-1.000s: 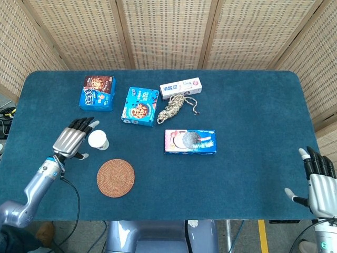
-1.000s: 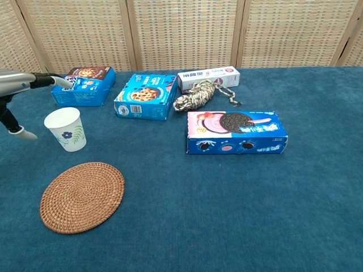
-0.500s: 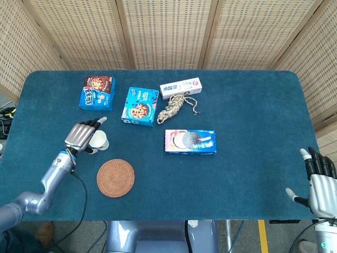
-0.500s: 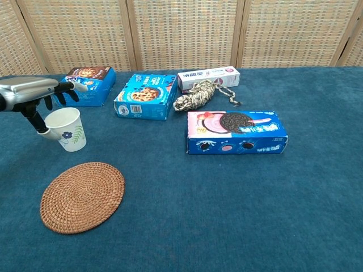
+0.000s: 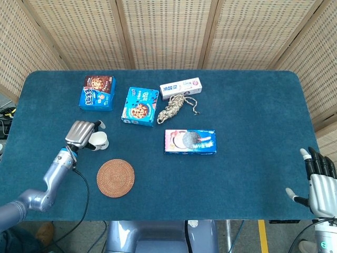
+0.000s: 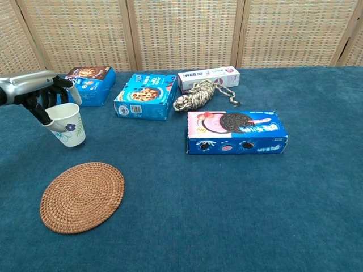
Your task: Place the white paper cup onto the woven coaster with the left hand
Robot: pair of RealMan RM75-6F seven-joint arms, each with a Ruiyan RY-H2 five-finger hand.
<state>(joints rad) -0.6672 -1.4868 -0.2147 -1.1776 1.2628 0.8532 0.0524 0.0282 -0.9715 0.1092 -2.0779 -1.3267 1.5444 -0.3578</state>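
The white paper cup point(image 6: 68, 125) is now being grasped and tilted by the left hand point(image 6: 35, 93), having just been reached; lifting toward the woven coaster point(image 6: 82, 196) is being enabled.

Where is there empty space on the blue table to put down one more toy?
The widest bare cloth lies between the Oreo box and the right hand. Another free strip runs along the front edge, right of the woven coaster. It is crowded at the back left, where the cookie boxes, toothpaste box, rope, paper cup and left hand gather.
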